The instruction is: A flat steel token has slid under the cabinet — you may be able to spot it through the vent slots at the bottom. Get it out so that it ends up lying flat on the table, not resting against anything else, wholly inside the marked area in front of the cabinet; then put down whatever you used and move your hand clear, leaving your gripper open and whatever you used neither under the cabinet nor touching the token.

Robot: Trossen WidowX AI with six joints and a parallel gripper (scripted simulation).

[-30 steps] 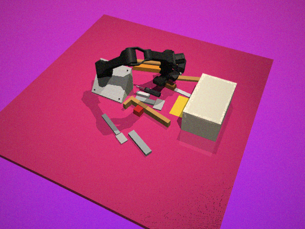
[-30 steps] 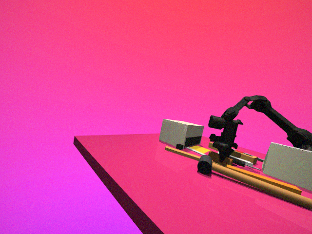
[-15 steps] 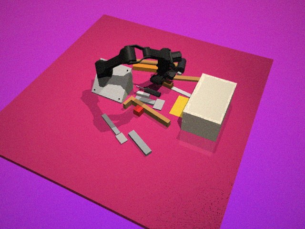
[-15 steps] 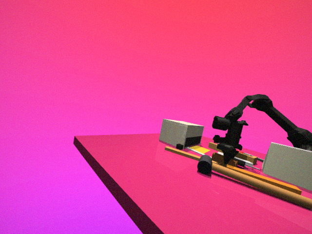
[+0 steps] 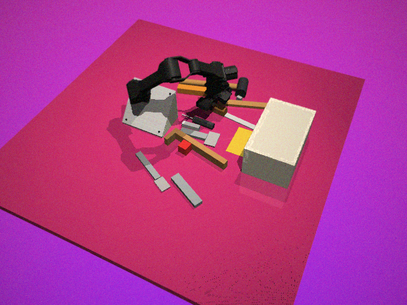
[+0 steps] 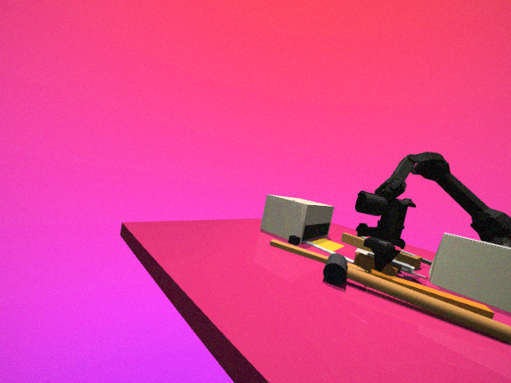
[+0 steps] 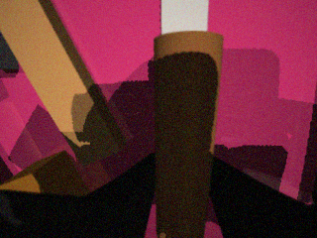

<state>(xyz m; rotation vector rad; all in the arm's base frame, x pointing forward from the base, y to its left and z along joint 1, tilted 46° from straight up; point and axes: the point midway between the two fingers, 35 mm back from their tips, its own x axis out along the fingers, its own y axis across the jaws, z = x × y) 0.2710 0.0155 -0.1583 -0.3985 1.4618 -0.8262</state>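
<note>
From high up we are looking obliquely down across the whole table, the cabinet lying toward three o'clock. In the exterior view we are peering from low beside it; both are sharing the cabinet and yellow patch. At the wrist, we are facing downward, very near the brown handle at twelve-to-six o'clock.

Strong colours, with fine grain

The arm's shadow fell dark on the table; the wrist view was dim.
</note>
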